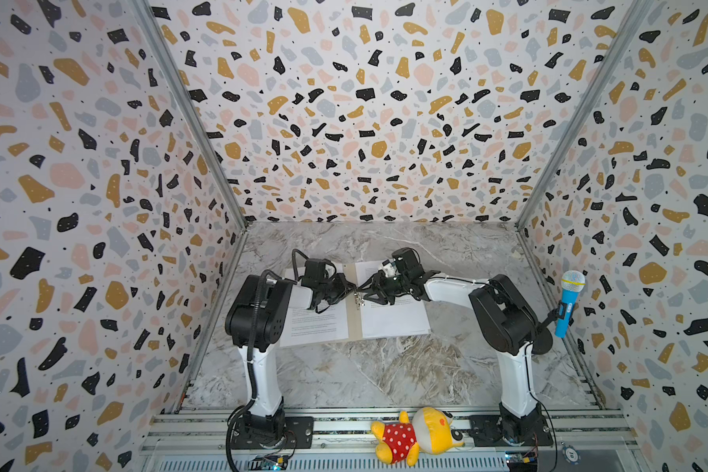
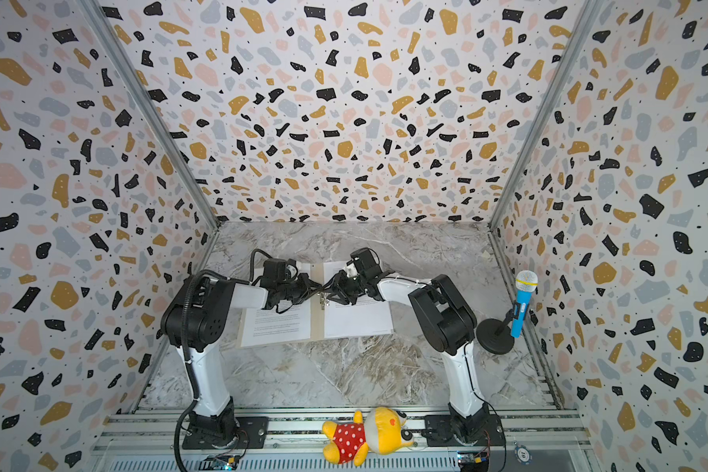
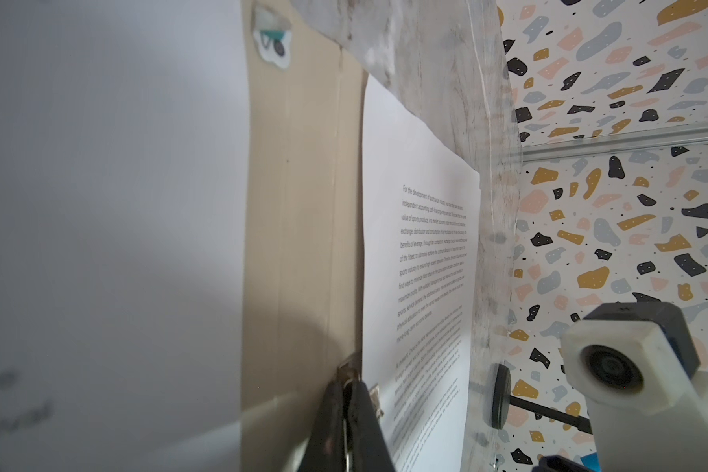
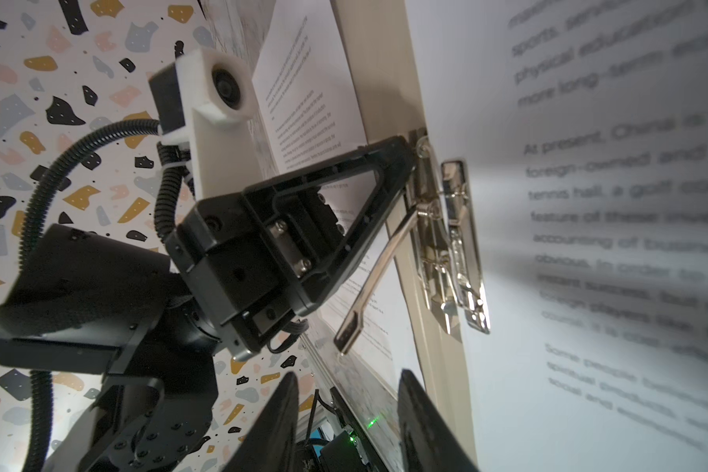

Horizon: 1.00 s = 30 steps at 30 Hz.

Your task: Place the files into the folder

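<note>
The tan folder (image 1: 354, 323) (image 2: 317, 323) lies open on the marble table, and a white printed file covers each half (image 1: 319, 323) (image 1: 393, 318). A silver clip (image 4: 446, 245) sits on the spine with its lever (image 4: 379, 274) raised. My left gripper (image 1: 354, 287) (image 3: 350, 384) is shut on the far end of the clip, and a thin bit of metal shows between its fingers. My right gripper (image 1: 364, 293) (image 4: 349, 372) faces it across the spine, open and empty. The lever's tip is just beyond its gap. In the left wrist view the folder's spine (image 3: 303, 204) runs between the two sheets.
A blue toy microphone (image 1: 567, 306) (image 2: 522, 306) on a black stand is by the right wall. A yellow plush toy (image 1: 417, 435) lies on the front rail between the arm bases. Terrazzo-patterned walls close in three sides. Bare marble table (image 1: 385, 376) lies in front of the folder.
</note>
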Each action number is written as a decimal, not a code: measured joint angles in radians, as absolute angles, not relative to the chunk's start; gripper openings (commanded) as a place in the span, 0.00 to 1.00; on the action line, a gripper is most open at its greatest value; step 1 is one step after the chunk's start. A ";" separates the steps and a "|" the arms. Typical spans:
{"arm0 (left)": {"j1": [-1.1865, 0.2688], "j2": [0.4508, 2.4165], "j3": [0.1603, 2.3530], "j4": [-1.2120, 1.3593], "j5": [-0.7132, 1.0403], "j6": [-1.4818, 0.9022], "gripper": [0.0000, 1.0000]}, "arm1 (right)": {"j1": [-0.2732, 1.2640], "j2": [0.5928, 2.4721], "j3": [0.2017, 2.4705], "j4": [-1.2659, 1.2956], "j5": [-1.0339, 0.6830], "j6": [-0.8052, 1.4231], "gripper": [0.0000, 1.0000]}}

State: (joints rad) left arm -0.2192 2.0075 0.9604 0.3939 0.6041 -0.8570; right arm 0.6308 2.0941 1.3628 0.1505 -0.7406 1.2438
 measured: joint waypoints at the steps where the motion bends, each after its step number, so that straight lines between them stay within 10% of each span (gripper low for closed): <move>1: -0.219 2.008 0.960 0.394 0.604 -0.857 0.06 | 0.632 2.098 1.364 0.159 -0.741 1.253 0.41; 30: -0.220 2.007 0.966 0.377 0.599 -0.815 0.06 | 0.658 2.164 1.376 0.249 -0.775 1.423 0.24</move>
State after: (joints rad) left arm -0.2195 2.0068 0.9661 0.3767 0.5991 -0.8150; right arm 0.6579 2.1635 1.3758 0.2485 -0.7750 1.4227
